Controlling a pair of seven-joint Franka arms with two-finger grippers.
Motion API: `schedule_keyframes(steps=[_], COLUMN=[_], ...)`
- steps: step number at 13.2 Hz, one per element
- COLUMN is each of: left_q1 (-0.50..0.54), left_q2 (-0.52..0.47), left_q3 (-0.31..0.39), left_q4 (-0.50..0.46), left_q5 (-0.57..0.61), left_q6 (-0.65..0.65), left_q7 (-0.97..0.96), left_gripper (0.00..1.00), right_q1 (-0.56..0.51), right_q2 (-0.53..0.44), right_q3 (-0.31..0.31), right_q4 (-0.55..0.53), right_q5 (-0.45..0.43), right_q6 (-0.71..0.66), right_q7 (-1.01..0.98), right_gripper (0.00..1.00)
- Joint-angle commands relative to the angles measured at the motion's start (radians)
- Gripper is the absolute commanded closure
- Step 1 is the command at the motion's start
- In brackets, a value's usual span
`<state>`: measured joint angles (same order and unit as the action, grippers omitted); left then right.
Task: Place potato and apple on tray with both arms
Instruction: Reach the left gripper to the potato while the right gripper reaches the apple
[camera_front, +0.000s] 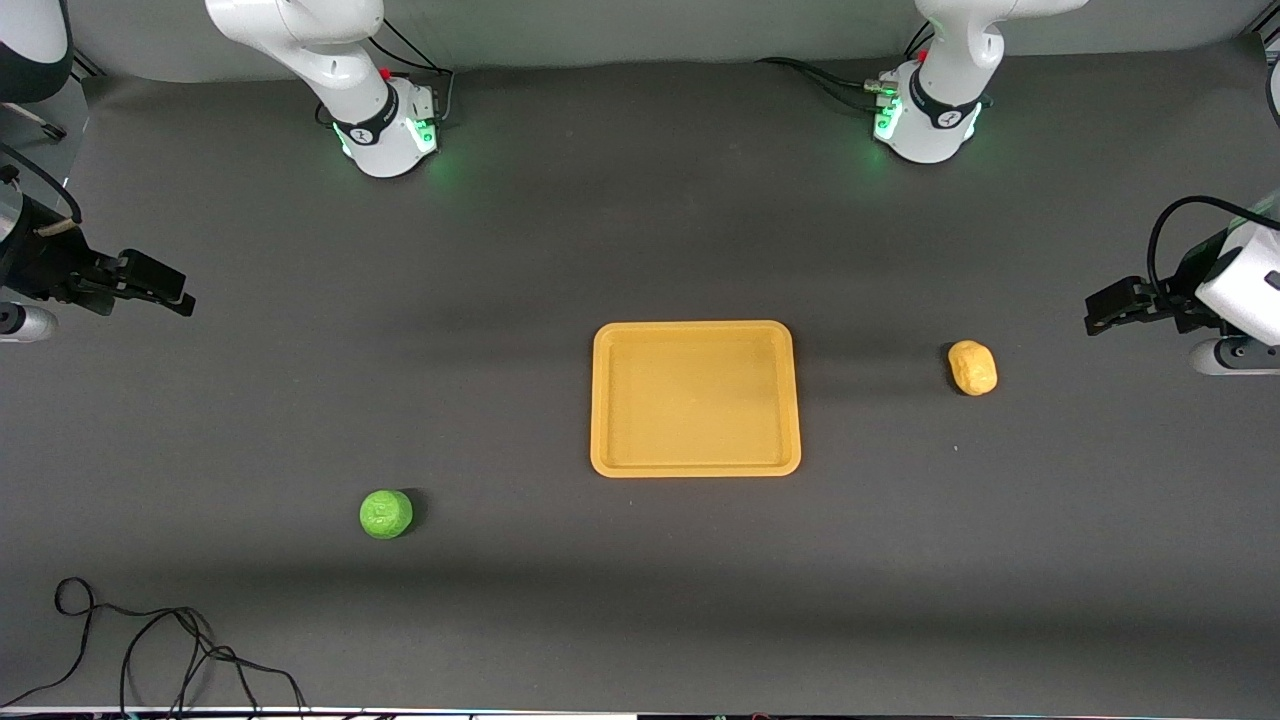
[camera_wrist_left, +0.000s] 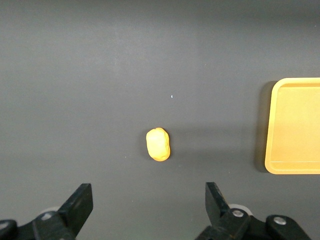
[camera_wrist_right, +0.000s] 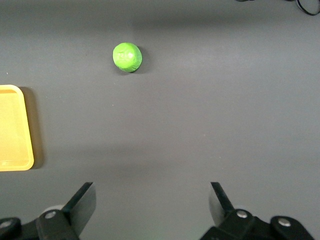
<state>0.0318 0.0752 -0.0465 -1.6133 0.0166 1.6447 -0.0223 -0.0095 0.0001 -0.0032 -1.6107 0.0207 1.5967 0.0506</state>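
The yellow-orange tray lies empty at the middle of the table. The lumpy yellow potato lies on the cloth beside the tray toward the left arm's end; it also shows in the left wrist view, with the tray. The green apple sits nearer the front camera toward the right arm's end; it also shows in the right wrist view, with the tray's corner. My left gripper is open and empty, held up over the table's edge. My right gripper is open and empty over its end.
A loose black cable lies on the cloth at the front corner toward the right arm's end. The two arm bases stand along the back of the dark table cloth.
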Motion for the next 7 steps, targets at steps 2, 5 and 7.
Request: schedule_keyframes(steps=[2,5,7], left_q1=[-0.007,-0.007,-0.003], left_q2=[-0.014,-0.012,-0.012], left_q3=[0.002,0.002,0.002], left_q4=[0.001,-0.002,-0.028], left_q5=[-0.003,-0.003,-0.006], left_q6=[-0.017,-0.01,0.006], left_q7=[-0.025,-0.022,-0.022], left_gripper=[0.0,0.0,0.0], right_q1=[-0.017,-0.017,-0.017], right_q2=[-0.002,0.006,0.008], right_q3=[0.011,0.011,0.011], right_q4=[0.009,0.009,0.006], right_q5=[0.013,0.013,0.013], right_q6=[-0.015,-0.015,-0.015], right_q7=[-0.025,-0.023,-0.018], right_gripper=[0.0,0.0,0.0])
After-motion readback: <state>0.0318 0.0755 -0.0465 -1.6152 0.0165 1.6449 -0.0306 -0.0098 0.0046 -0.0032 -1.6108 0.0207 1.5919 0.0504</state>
